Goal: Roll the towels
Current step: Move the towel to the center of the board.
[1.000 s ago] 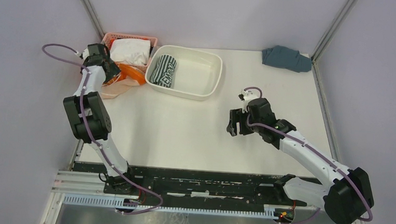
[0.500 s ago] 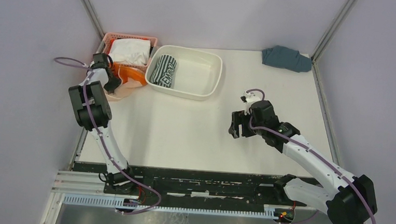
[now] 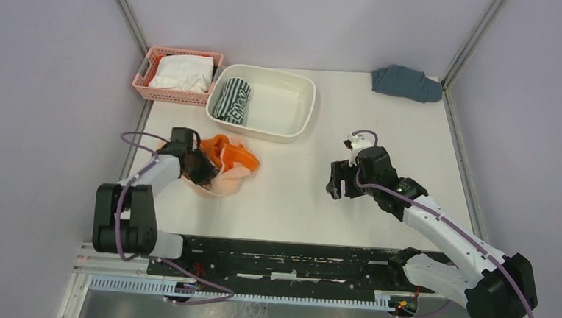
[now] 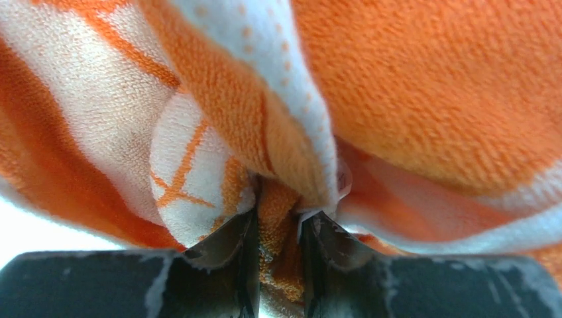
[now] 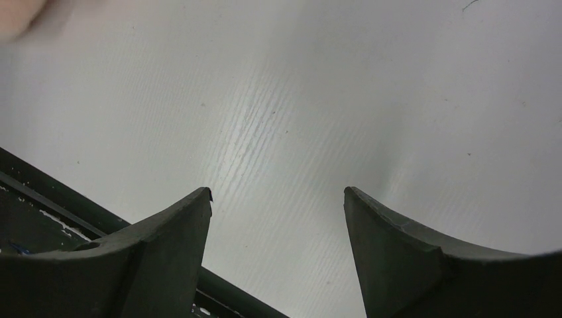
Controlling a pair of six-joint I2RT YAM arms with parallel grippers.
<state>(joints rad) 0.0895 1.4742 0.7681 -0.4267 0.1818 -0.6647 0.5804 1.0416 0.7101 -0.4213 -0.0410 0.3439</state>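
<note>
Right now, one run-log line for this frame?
left gripper: shut on orange towel, bunched on table | right gripper: open, empty, over table | striped towel: rolled, in white tub

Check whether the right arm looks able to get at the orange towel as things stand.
Probably yes. The right gripper hangs open and empty over the table, and only bare surface lies between it and the orange towel. The left gripper pinches the towel's left side, leaving its right edge free.

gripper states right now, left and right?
Left gripper: shut on the orange towel.
Right gripper: open, holding nothing.
</note>
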